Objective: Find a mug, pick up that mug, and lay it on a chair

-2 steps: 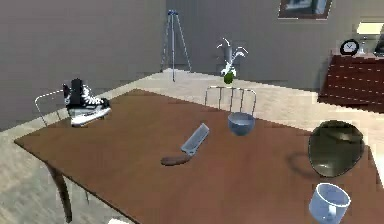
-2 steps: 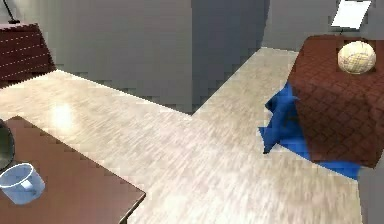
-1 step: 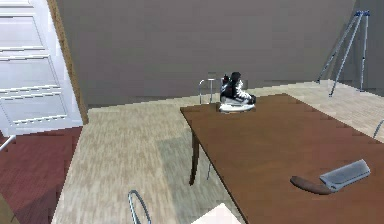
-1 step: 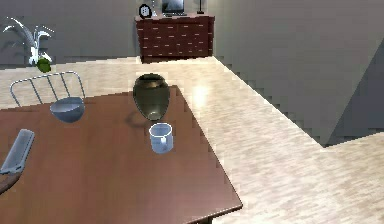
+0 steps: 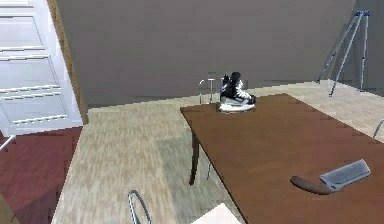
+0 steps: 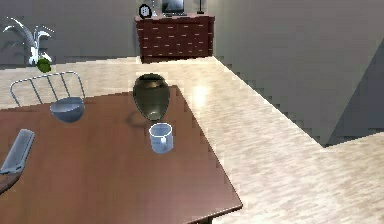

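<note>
A: Looking at the table (image 6: 100,185), which containers stand on it?

B: Three. A pale blue cup (image 6: 161,137), probably the mug, stands upright near the table's edge on the arm side view's right. Just behind the cup is a dark round vase (image 6: 150,96). Farther in from that edge sits a bluish bowl (image 6: 67,109).

A: And what is in them?

B: I cannot tell. The cup looks half transparent, and the inside of the vase and the bowl is hidden.

A: Where is a chair?

B: One wire-backed chair (image 6: 42,85) stands at the table's far side, just behind the bowl.

A: How much room is around the table?

B: Beside the edge near the cup, the pale wooden floor (image 6: 270,130) lies open up to the grey wall. In the forward view, a black and white skate (image 5: 237,93) stands on the table's far corner. Between the table and the white door (image 5: 35,65) the floor is open too.

A: And the gripper?

B: I cannot tell its state.
</note>
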Controlling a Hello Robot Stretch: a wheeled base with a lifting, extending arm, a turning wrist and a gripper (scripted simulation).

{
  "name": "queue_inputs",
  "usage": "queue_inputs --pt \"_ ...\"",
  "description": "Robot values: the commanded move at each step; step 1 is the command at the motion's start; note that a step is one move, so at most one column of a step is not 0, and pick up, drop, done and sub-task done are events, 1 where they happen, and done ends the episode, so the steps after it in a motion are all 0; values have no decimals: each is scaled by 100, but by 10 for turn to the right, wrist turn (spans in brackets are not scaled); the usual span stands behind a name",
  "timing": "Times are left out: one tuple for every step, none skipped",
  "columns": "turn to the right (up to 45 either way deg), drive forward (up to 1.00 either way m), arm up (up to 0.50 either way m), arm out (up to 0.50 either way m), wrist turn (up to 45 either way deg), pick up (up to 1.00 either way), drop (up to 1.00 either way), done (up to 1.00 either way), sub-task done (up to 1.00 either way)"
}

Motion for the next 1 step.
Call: queue_inputs --pt "0 0 38 0 0 0 0 0 0"
